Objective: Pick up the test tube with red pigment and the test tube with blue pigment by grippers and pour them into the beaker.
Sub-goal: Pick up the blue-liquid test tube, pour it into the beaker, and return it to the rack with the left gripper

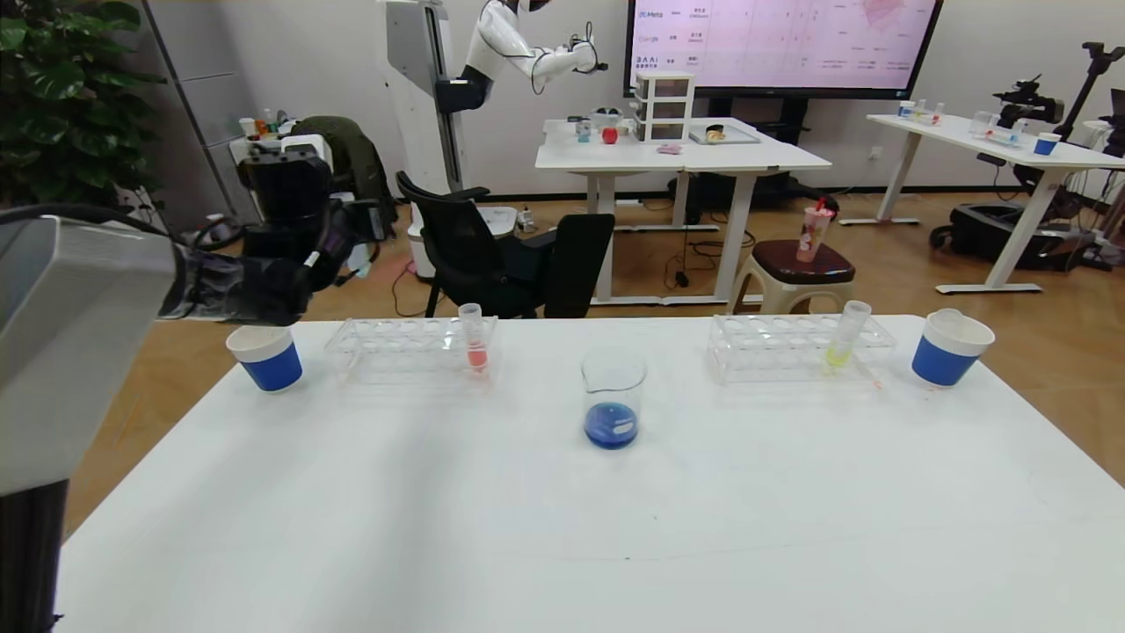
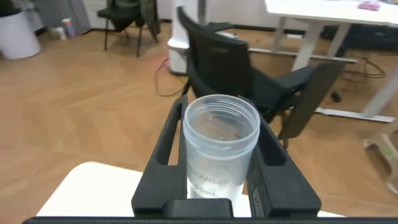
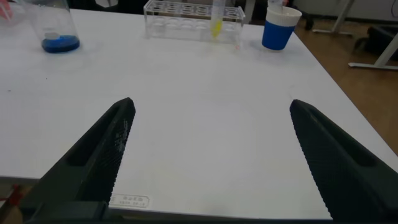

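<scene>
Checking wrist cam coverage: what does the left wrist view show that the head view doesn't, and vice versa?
Left wrist only: an empty clear tube clamped between the left gripper's fingers. Head only: beaker with blue liquid, red-pigment tube in the left rack, yellow tube in the right rack, two blue-banded cups. Both: the left gripper over the table's far-left corner, the black chair behind.

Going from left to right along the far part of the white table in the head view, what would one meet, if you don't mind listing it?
Left paper cup → left rack → red tube → beaker → right rack → yellow tube → right paper cup.
</scene>
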